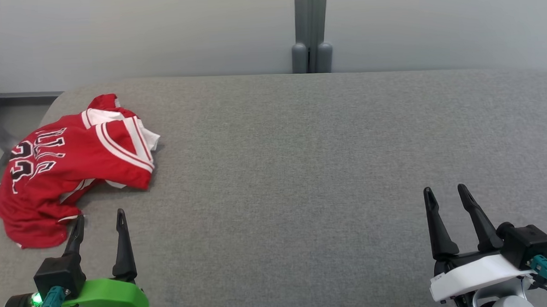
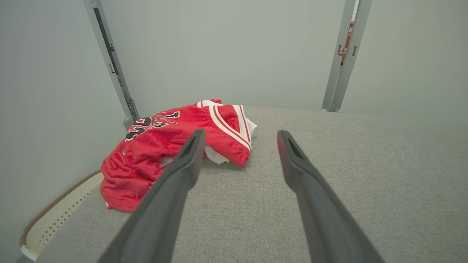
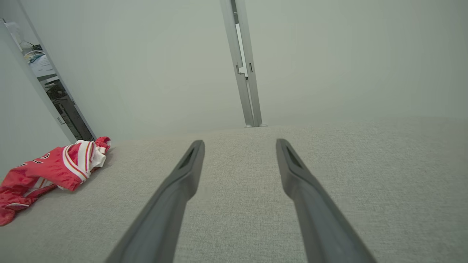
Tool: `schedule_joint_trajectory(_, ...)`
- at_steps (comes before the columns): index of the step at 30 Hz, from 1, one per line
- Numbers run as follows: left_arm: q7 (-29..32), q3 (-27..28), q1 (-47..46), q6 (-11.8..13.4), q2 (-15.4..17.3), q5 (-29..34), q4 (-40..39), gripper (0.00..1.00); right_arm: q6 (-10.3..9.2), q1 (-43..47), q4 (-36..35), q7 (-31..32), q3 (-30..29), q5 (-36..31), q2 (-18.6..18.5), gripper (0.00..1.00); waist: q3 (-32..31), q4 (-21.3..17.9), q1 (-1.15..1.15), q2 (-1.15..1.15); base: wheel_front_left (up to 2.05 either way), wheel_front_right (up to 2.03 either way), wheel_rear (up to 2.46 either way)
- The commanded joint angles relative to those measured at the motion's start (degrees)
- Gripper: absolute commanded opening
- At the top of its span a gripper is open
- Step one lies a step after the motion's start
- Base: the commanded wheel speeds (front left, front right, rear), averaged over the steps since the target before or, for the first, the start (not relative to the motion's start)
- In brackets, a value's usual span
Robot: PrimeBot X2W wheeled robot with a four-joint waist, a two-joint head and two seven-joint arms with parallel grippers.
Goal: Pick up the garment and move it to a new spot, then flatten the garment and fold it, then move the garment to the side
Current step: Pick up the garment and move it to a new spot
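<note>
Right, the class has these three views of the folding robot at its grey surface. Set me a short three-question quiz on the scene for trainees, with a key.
1. Which is nearer the red jersey: the left claw or the right claw?
2. True or false: the left claw is closed on the jersey.
3. The jersey lies: A) spread flat mid-surface; B) crumpled at the left end of the grey surface; C) neatly folded at the right end.
Key: 1, the left claw. 2, false: both claws stand open and empty. 3, B.
</note>
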Motion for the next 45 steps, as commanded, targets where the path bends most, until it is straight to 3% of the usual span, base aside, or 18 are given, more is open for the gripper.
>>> schedule_joint_trajectory(1,-0.4,-0.2,-0.3,0.1,0.2,-0.3,0.0,1.0,0.0,0.4,0.2,-0.4,0.0,0.2,-0.2,1.0,0.4,3.0,0.0,0.0,0.0,0.0,0.0)
schedule_joint_trajectory(19,-2.7,-0.5,-0.8,1.1,0.0,-1.2,1.2,1.0,0.0,-0.5,0.6,0.0,1.7,-0.3,-0.2,1.0,1.8,17.2,0.0,0.0,0.0,0.0,0.0)
schedule_joint_trajectory(26,-3.3,-0.1,-0.8,1.5,0.6,-1.5,1.5,1.0,0.0,-1.0,0.9,0.1,1.9,-0.3,-0.2,1.0,2.1,20.7,0.0,0.0,0.0,0.0,0.0)
schedule_joint_trajectory(36,-3.9,0.4,-0.3,2.1,1.0,-2.0,1.9,1.0,0.0,-1.5,1.4,0.1,2.6,-0.1,-0.2,1.0,2.2,21.2,0.0,0.0,0.0,0.0,0.0)
schedule_joint_trajectory(45,-5.2,1.1,-3.9,1.6,1.2,-3.9,3.4,1.0,0.0,-2.4,0.3,1.0,1.5,-2.0,-0.2,1.0,4.3,17.7,0.0,0.0,0.0,0.0,0.0)
